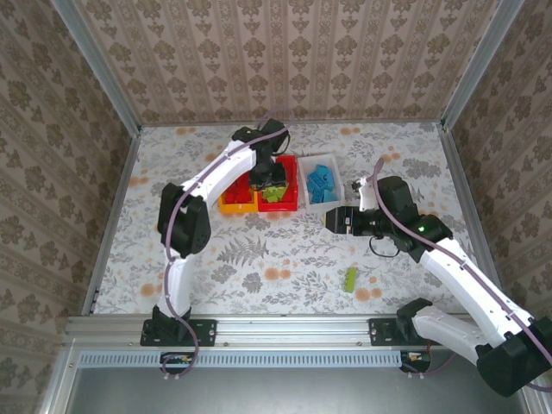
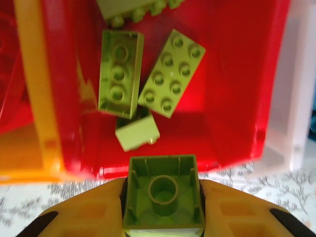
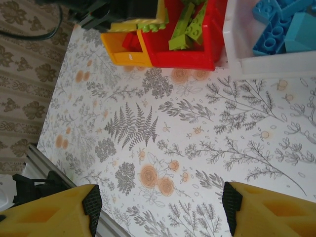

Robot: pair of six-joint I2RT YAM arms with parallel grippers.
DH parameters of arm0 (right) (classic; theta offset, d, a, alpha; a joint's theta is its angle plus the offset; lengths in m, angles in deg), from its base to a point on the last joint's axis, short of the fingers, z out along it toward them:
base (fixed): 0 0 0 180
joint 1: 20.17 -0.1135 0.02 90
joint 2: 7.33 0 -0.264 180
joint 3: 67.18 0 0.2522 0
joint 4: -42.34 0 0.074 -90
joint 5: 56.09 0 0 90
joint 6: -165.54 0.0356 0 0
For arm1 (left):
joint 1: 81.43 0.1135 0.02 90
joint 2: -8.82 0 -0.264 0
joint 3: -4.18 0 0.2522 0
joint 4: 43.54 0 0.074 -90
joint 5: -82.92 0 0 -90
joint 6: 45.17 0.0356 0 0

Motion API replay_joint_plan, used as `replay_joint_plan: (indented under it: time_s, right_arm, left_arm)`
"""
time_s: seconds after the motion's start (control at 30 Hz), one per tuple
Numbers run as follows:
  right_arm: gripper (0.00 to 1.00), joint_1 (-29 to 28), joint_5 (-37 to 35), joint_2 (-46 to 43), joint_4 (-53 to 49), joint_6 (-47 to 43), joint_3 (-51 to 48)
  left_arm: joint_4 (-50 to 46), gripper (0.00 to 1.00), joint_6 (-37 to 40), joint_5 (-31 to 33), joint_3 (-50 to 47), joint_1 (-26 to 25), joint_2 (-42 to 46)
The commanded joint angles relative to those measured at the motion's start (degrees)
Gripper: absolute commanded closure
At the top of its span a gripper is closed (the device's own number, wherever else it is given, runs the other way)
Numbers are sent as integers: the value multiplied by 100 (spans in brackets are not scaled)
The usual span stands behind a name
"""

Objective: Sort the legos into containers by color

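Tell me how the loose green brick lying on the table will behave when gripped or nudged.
The loose green brick looks like rigid moulded plastic, so it should keep its shape in a pinch. Small and flat-sided, it is probably light and will likely slide on the table rather than roll.

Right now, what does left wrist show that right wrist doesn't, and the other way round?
Left wrist: left hand shut on a green brick, hollow side to the camera, the red bin just beyond it.
Right wrist: right hand open, nothing between its fingers, over the table; blue bricks in the white bin.
Both: the red bin holding loose green bricks, with the yellow bin on one side and the white bin on the other.
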Motion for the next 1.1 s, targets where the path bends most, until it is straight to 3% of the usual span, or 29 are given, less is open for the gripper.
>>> replay_joint_plan:
  time_s: [0.0, 0.23, 0.4, 0.77, 0.93, 1.07]
  right_arm:
    - [31, 34, -144, 113, -332, 93, 65]
    - [30, 29, 77, 410, -609, 144, -10]
    - [27, -7, 785, -19, 581, 368, -335]
    - [24, -694, -674, -592, 1770, -246, -746]
    - [23, -694, -1531, -567, 178, -75, -383]
    - [20, -660, -1867, -431, -1456, 541, -233]
  left_arm:
    - [68, 67, 248, -325, 380, 52, -312]
    - [263, 62, 151, -647, 320, 66, -581]
    - [362, 52, 172, -752, 120, 66, -528]
    - [195, 40, 251, -596, 143, 74, -264]
    - [245, 33, 307, -404, -40, 61, 276]
    - [828, 27, 722, -485, -890, -42, 1148]
